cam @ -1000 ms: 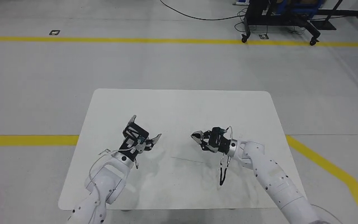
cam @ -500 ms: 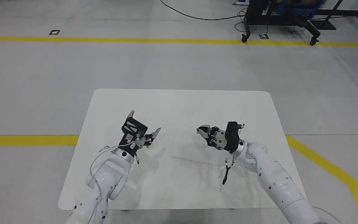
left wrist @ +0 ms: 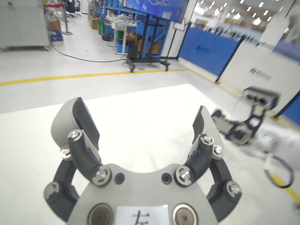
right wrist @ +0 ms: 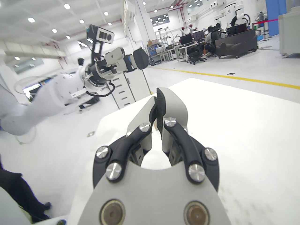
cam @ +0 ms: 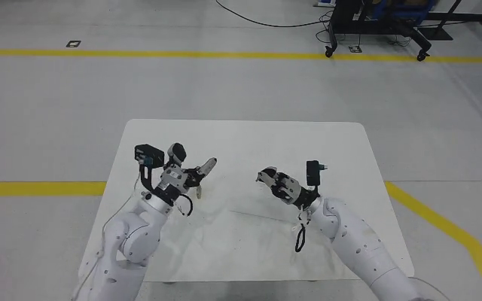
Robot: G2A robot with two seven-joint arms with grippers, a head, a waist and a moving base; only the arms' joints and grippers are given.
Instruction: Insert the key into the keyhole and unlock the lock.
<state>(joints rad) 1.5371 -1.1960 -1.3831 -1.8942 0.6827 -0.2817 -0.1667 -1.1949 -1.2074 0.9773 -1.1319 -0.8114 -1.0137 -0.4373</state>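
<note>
the left gripper (cam: pixel 193 159) hangs over the left part of the white table (cam: pixel 241 135), pointing towards the table's far right. its fingers (left wrist: pixel 80 115) are spread wide with nothing between the ribbed pads, only bare tabletop beyond them in the left wrist view. its black wrist camera (cam: pixel 148 156) stands just to the left of it.

a stretch of plain table surface separates the two arms, and the grippers are well apart.

the right gripper (cam: pixel 265 176) hovers right of the table's middle, aimed leftwards at the other gripper. in the right wrist view its two pads (right wrist: pixel 160 104) are pressed together at the tips, and a small thin thing can be seen held between them. a black cable loop (cam: pixel 300 237) hangs from the right forearm above the table's near side.

on the floor beyond, a yellow line (cam: pixel 151 53) runs across, and a black wheeled cart (cam: pixel 376 26) stands at the far right.
</note>
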